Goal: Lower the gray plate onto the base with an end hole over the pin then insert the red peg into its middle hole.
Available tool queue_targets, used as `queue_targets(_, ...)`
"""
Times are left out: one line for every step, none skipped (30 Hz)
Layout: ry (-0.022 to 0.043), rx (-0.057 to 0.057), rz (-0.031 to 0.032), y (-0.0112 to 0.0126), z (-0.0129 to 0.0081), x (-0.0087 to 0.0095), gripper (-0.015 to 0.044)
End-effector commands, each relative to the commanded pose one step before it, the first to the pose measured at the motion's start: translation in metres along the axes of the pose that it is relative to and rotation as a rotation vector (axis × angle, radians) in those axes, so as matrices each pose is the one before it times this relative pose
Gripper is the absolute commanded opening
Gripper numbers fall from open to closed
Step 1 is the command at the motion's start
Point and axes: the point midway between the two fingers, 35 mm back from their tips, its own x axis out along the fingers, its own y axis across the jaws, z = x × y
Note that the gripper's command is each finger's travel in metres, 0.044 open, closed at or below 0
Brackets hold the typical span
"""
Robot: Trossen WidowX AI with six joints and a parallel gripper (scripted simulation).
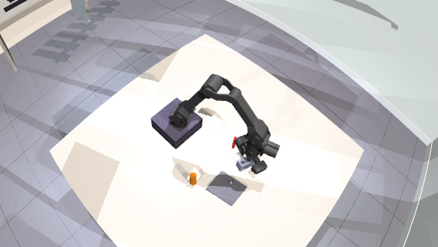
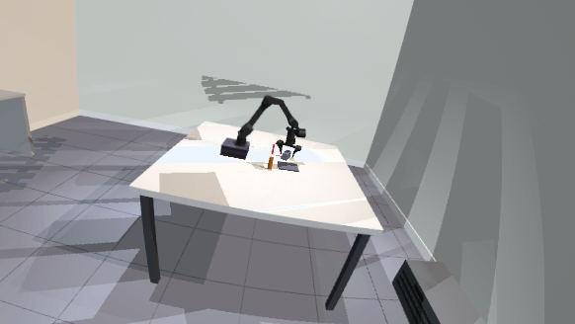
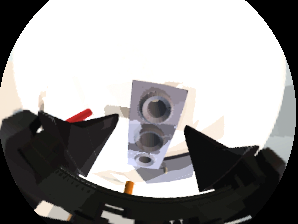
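The gray plate [image 1: 242, 163] [image 2: 286, 155] [image 3: 154, 123] lies on the white table; the wrist view shows its three holes in a row. My gripper [image 1: 249, 160] [image 2: 288, 149] [image 3: 152, 123] is open and low over the plate, one finger on each side, with nothing held between them. The red peg [image 1: 234, 142] [image 2: 273, 148] [image 3: 79, 116] stands just beside the gripper on the side toward the arm's mount. The dark square base [image 1: 222, 190] [image 2: 288, 168] with its small pin [image 1: 230, 182] lies flat a short way in front of the plate.
An orange cylinder [image 1: 193, 178] [image 2: 270, 162] [image 3: 131, 187] stands upright left of the base. The arm's dark mounting block [image 1: 167, 129] [image 2: 233, 148] sits farther back on the table. The table's edges are well away from the objects.
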Motion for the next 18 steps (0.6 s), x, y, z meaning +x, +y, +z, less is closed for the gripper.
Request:
queue_targets(-0.00192,0.0070,0.00657,0.00215,-0.00025,0.00815,0.0440)
queue_targets(0.00001,0.0000,0.00002,0.00011,-0.00006,0.00125,0.0440)
queue_targets(0.00001,0.0000,0.00001,0.00007,-0.00004,0.00075,0.0440)
queue_targets(0.00000,0.0000,0.00000,0.00002,-0.00001,0.00025,0.0440)
queue_targets(0.00000,0.0000,0.00000,0.00000,0.00000,0.00000,0.0414)
queue_targets(0.00000,0.0000,0.00000,0.00000,0.00000,0.00000,0.0387)
queue_targets(0.00000,0.0000,0.00000,0.00000,0.00000,0.00000,0.0361)
queue_targets(0.00000,0.0000,0.00000,0.00000,0.00000,0.00000,0.0335)
queue_targets(0.00000,0.0000,0.00000,0.00000,0.00000,0.00000,0.0309)
queue_targets(0.00000,0.0000,0.00000,0.00000,0.00000,0.00000,0.0282)
queue_targets(0.00000,0.0000,0.00000,0.00000,0.00000,0.00000,0.0256)
queue_targets(0.00000,0.0000,0.00000,0.00000,0.00000,0.00000,0.0230)
queue_targets(0.00000,0.0000,0.00000,0.00000,0.00000,0.00000,0.0204)
queue_targets(0.00000,0.0000,0.00000,0.00000,0.00000,0.00000,0.0177)
queue_targets(0.00000,0.0000,0.00000,0.00000,0.00000,0.00000,0.0151)
queue_targets(0.00000,0.0000,0.00000,0.00000,0.00000,0.00000,0.0145)
queue_targets(0.00000,0.0000,0.00000,0.00000,0.00000,0.00000,0.0138)
queue_targets(0.00000,0.0000,0.00000,0.00000,0.00000,0.00000,0.0131)
